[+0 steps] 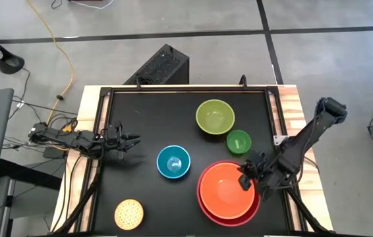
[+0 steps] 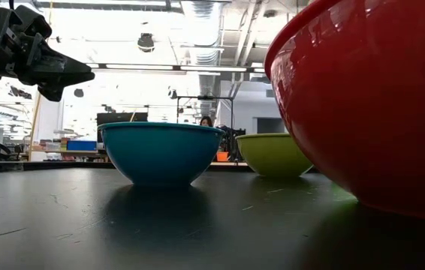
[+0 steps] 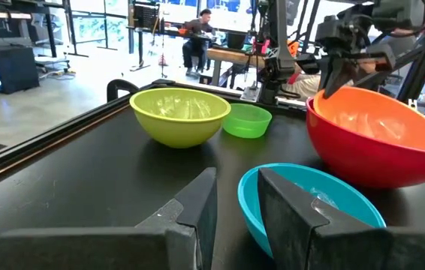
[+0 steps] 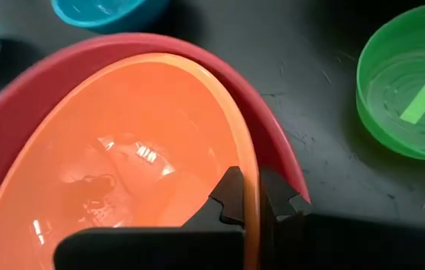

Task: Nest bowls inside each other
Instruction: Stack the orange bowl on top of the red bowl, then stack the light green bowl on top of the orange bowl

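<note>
An orange bowl (image 1: 225,187) lies inside the large red bowl (image 1: 203,205) at the near right of the black table. My right gripper (image 1: 247,179) is shut on the orange bowl's rim. A lime green bowl (image 1: 215,116) and a small green bowl (image 1: 238,142) stand upright on the table beyond them. A blue bowl (image 1: 173,162) stands mid-table, and a speckled yellow bowl (image 1: 128,214) is at the near left. My left gripper (image 1: 134,139) hovers at the table's left, level, pointing at the blue bowl (image 3: 310,202), its fingers slightly apart with nothing between them. My right gripper pinches the orange bowl's rim (image 4: 246,161) on the side toward the table's right edge. One finger (image 4: 231,196) is inside the bowl, and the other is outside, between the orange wall and the red one. The fingers slant down from the right. The orange bowl sits within the red bowl.
The table has a raised black frame (image 1: 173,90) along its far and side edges. A black box (image 1: 162,66) stands on the floor beyond the far edge. There is bare tabletop between the blue bowl and the left arm, and at the near middle.
</note>
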You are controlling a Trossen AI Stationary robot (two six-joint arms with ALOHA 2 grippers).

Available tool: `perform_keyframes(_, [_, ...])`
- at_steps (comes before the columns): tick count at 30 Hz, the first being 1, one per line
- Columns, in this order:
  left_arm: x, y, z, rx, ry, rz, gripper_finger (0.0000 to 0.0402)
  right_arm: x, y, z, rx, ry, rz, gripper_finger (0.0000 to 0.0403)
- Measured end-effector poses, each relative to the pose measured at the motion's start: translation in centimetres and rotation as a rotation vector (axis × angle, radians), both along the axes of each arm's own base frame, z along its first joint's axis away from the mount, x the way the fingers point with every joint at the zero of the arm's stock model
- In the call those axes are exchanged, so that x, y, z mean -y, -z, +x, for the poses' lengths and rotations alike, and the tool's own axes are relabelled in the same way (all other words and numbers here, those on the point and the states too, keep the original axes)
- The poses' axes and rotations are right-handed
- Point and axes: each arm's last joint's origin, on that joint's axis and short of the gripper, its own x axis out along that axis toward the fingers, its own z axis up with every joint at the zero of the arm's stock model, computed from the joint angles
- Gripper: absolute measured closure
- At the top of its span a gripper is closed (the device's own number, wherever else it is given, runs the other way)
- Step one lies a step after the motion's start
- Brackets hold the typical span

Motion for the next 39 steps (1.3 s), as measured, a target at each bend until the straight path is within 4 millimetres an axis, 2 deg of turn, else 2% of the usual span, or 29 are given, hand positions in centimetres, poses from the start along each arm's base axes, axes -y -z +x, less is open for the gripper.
perform_keyframes(6, [0.0,0.0,0.0,0.0,0.001,0.0,0.0315,-0.2,0.5,0.3,-0.031,0.01,0.017,0.0377])
perform_keyframes(18, [0.0,0.0,0.0,0.003,0.005,-0.011,0.0315,0.7,-0.3,-0.4,-0.063,-0.01,0.054,0.026])
perform_keyframes(25, [0.0,0.0,0.0,0.003,0.006,-0.011,0.0315,2.3,-2.1,-0.1,-0.038,-0.037,0.091,0.0208])
perform_keyframes(28, [0.0,0.0,0.0,0.003,0.006,-0.011,0.0315,3.6,-3.1,0.6,-0.003,-0.002,0.08,0.02])
perform_keyframes(32, [0.0,0.0,0.0,0.003,0.005,-0.011,0.0315,6.6,-3.8,2.1,0.03,0.146,0.048,0.02])
perform_keyframes(36, [0.0,0.0,0.0,0.003,0.005,-0.011,0.0315,10.4,-3.0,3.9,-0.017,0.345,0.028,0.0205])
perform_keyframes(39, [0.0,0.0,0.0,0.002,0.005,-0.007,0.0315,13.7,-2.3,4.9,-0.084,0.432,-0.012,0.0206])
